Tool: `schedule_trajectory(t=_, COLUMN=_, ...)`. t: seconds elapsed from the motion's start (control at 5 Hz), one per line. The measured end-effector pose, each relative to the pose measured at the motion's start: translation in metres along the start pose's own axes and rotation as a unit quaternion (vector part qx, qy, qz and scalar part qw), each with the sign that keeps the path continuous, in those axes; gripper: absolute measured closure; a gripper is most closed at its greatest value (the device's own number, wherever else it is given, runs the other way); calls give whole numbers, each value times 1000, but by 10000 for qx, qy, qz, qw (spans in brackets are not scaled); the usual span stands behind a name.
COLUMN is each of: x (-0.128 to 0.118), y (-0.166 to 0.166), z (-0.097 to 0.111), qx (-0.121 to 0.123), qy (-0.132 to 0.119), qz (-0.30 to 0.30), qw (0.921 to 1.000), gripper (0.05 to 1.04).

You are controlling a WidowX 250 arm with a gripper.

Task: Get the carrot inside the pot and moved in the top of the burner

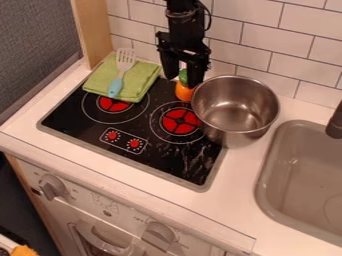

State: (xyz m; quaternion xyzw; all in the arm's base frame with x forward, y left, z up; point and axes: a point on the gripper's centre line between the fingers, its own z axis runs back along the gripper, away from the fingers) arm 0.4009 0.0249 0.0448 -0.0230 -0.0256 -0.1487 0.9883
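Note:
The black gripper (182, 80) hangs down over the back of the stove with its fingers apart. Just below and between them is the orange carrot (184, 92) with its green top, partly covered by the right finger; whether they touch, I cannot tell. To the carrot's right, the steel pot (235, 137) stands at the stove's right edge, partly on the counter. The inside of the pot that shows holds nothing. A burner (180, 121) with a red centre lies left of the pot, and another burner (114, 104) is farther left.
A green folded towel (139, 80) with a spatula (120, 75) on it covers the stove's back left corner. The sink (272, 172) is at the right, with a dark faucet (336, 122) above it. A tiled wall (257, 42) rises behind the gripper and pot.

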Motion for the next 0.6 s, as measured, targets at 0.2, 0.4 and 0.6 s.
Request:
schedule_trajectory(t=0.2, x=-4, y=0, z=-1, qx=-44, qy=37, qz=-53, qw=10000, gripper=68)
schedule_trajectory(t=0.4, x=-5, y=-1, z=27, qx=96, qy=-261, qz=-37, qw=9996, gripper=74)
schedule_trajectory(t=0.6, x=-10, y=-1, z=41, qx=230, qy=-312, qz=51, qw=9992, gripper=77)
